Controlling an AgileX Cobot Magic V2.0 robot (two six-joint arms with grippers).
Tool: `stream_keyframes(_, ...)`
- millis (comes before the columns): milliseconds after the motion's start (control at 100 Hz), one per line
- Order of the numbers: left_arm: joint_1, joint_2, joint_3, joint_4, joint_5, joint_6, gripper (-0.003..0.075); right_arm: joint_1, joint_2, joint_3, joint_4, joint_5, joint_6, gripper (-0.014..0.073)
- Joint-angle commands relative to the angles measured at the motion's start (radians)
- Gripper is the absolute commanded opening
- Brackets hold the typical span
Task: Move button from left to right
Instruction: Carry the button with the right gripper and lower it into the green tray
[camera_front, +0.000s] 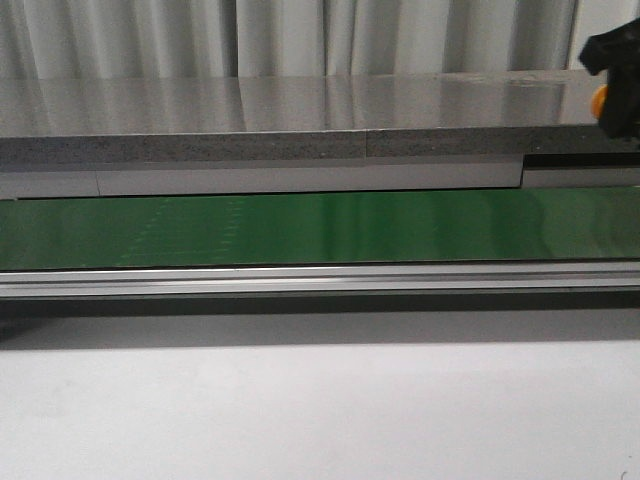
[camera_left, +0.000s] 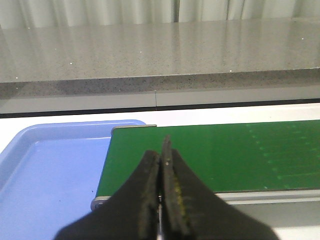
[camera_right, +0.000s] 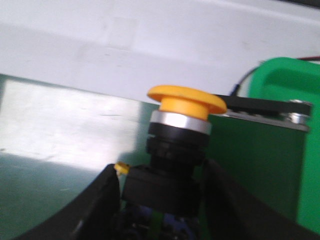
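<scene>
Nearest the right wrist camera, the right gripper (camera_right: 160, 200) has its two dark fingers (camera_right: 100, 210) closed around the black body of the button (camera_right: 175, 145), low in the middle of that frame, the orange cap standing up and tipped a little. It is a grip on the lower block only, so my worry is a twist: the tall, cap-heavy part could pivot between the pads if the arm swings fast or bumps something. In the front view the same gripper (camera_front: 612, 75) sits at the far upper right edge, half cut off, a dot of orange showing, so the button is already over at the right end and off the belt (camera_front: 320, 228). Beyond it in the right wrist view, a green bin (camera_right: 295, 95) fills the upper right; letting go early or off-line could drop the button on the rim or beside the roller. Over on the left, the left gripper (camera_left: 162, 190) hangs low centre with its fingers pressed together, holding nothing, above the belt's end and the blue tray (camera_left: 45, 170). Farthest back, the pale curtain behind the grey counter (camera_front: 300, 110).
</scene>
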Motion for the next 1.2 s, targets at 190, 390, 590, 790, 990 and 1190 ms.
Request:
stream_keyframes(190, -0.005, 0.008, -0.028, -0.010, -0.070, 0.002, -0.0020, -0.240, 0.003, -0.034, -0.017, -0.068, -0.008, 0.0143)
stream_keyframes(390, -0.005, 0.008, -0.028, -0.010, -0.070, 0.002, -0.0020, -0.335, 0.078, -0.034, -0.017, -0.040, -0.008, 0.0143)
stream_keyframes(590, -0.005, 0.008, -0.028, -0.010, -0.070, 0.002, -0.0020, -0.380, 0.145, -0.034, -0.017, -0.028, -0.008, 0.0143)
stream_keyframes(790, -0.005, 0.008, -0.028, -0.010, -0.070, 0.002, -0.0020, -0.381, 0.178, -0.034, -0.017, -0.026, -0.008, 0.0143)
stream_keyframes(990, -0.005, 0.008, -0.028, -0.010, -0.070, 0.002, -0.0020, -0.381, 0.203, -0.034, -0.017, -0.019, -0.008, 0.0178)
stream_keyframes(1190, -0.005, 0.008, -0.028, -0.010, -0.070, 0.002, -0.0020, -0.381, 0.207, -0.034, -0.017, -0.029, -0.008, 0.0379)
